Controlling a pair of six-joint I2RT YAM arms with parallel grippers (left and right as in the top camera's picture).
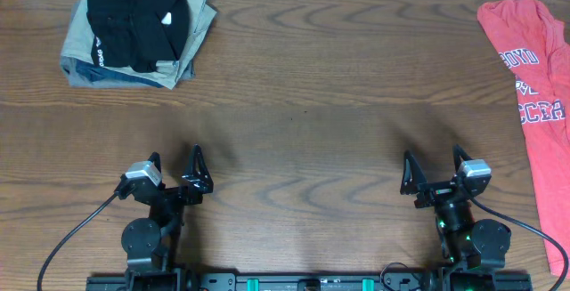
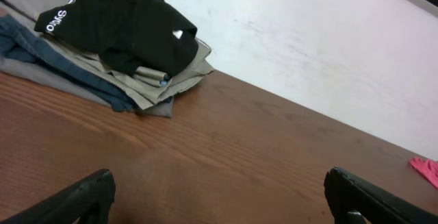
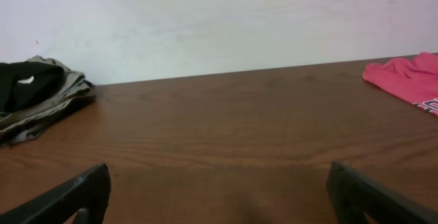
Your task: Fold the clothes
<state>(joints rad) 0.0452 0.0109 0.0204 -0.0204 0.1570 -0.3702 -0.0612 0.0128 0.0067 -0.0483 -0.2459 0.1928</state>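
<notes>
With left hand (image 1: 176, 156) and right hand (image 1: 433, 156) both apart and empty, well short of the black shirt (image 1: 134, 24), it seems best to pinch only its fabric, not the khaki trousers (image 1: 201, 15) beneath.

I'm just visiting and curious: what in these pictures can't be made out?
1. Overhead, the right edge cuts off the red T-shirt and its lettering; the right wrist view shows only a corner.
2. The black shirt is folded, hiding its inner layers; its white print is too small overhead to read.
3. The shirt covers the khaki pile, so its garment count is unclear.
</notes>
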